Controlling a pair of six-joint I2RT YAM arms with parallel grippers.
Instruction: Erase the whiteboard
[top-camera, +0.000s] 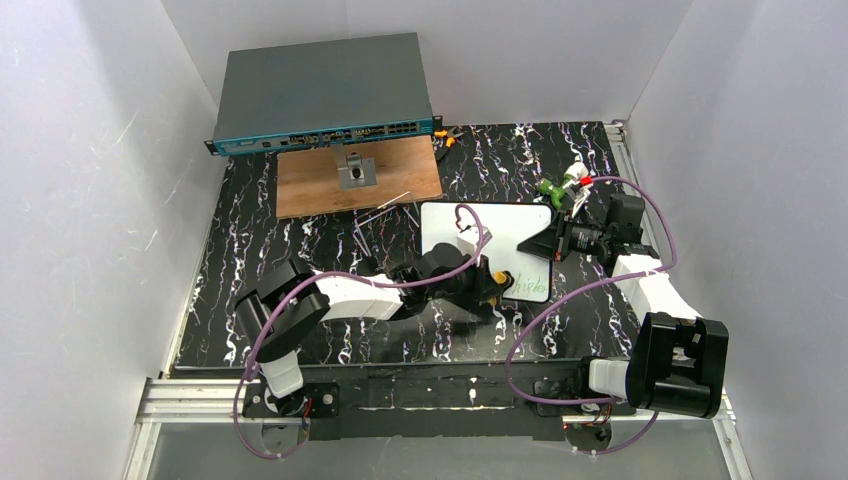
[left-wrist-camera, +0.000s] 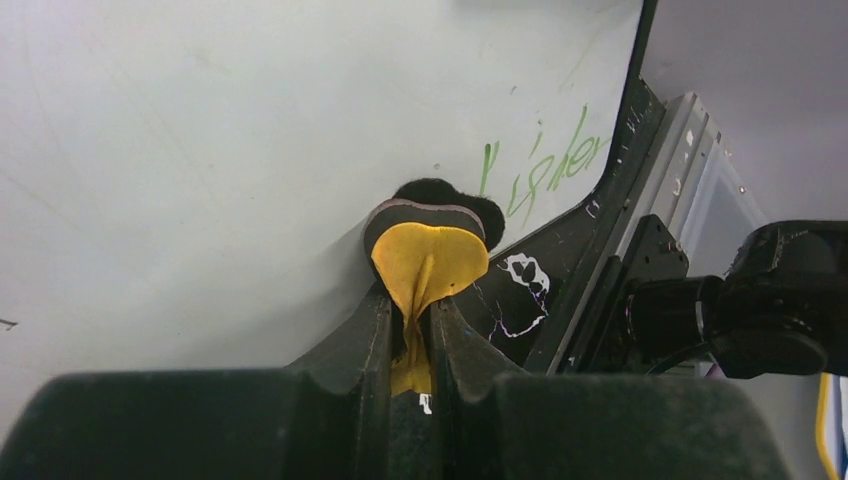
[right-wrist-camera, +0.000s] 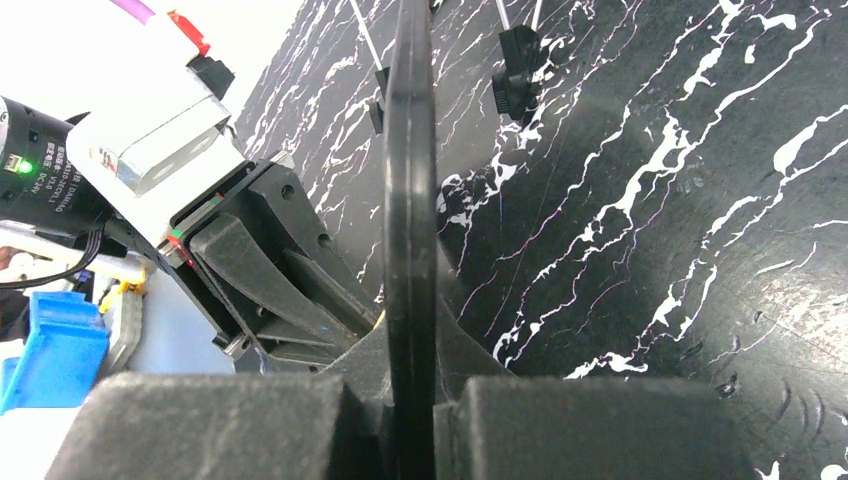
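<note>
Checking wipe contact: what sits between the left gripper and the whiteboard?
A yellow eraser pad with black felt, pinched by the left gripper and lying against the whiteboard, as the left wrist view shows.

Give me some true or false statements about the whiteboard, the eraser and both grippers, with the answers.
1. The left gripper is clamped on a yellow and black eraser that touches the whiteboard. True.
2. The whiteboard is wiped completely clean. False: green writing shows near one corner, just beside the eraser.
3. The right gripper hangs open, clear of the board. False: it is shut on the whiteboard's black rim.
4. A grey network switch sits at the back of the table, behind a wooden panel. True.
</note>
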